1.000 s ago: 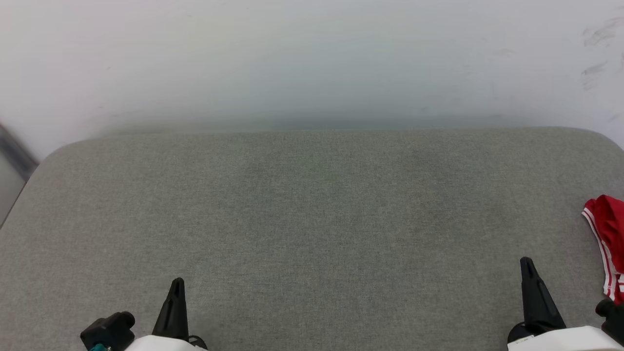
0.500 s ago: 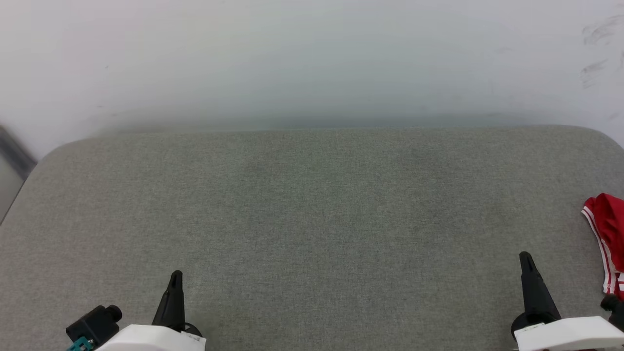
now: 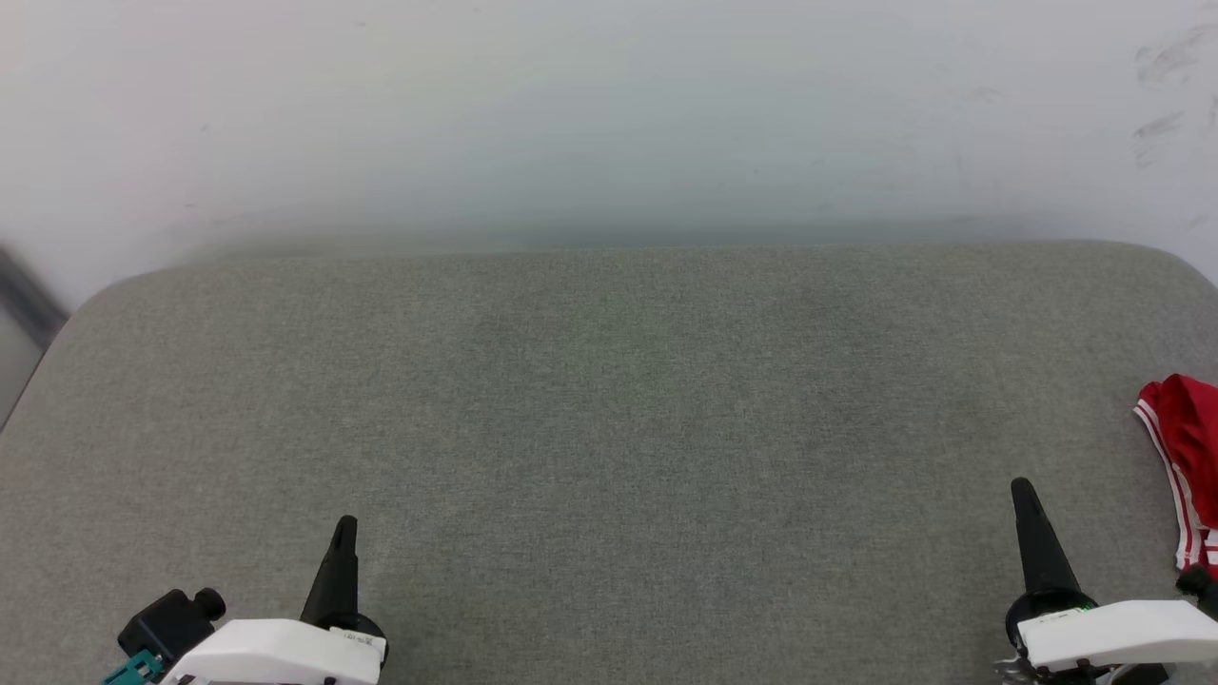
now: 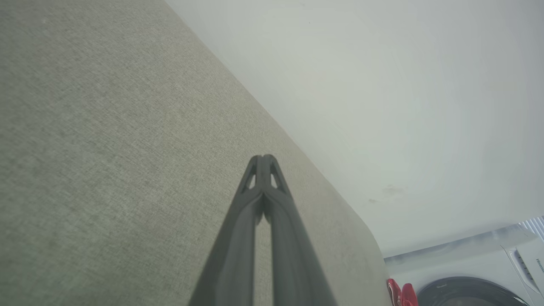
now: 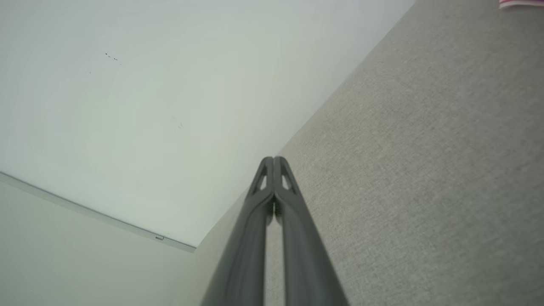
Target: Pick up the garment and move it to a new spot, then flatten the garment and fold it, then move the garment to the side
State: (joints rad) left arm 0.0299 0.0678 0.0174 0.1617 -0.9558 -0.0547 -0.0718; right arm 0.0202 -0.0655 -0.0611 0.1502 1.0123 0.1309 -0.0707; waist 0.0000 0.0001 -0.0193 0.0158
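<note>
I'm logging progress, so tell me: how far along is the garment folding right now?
Done: nothing that shows. The red garment lies bunched at the right edge of the grey upholstered surface, mostly out of frame, so whether it's folded can't be told. In hand: nothing; left gripper and right gripper have jaws shut, empty, apart from it. Left, probably: pick up, move, flatten, fold, set aside.

The grey padded surface (image 3: 609, 400) is viewed from above its near edge by the head view, facing the far wall (image 3: 609, 114). Low over it, the wrist views are aimed along the left gripper (image 4: 263, 158) and the right gripper (image 5: 274, 159) toward that wall. Surface and wall are shared by all three.
</note>
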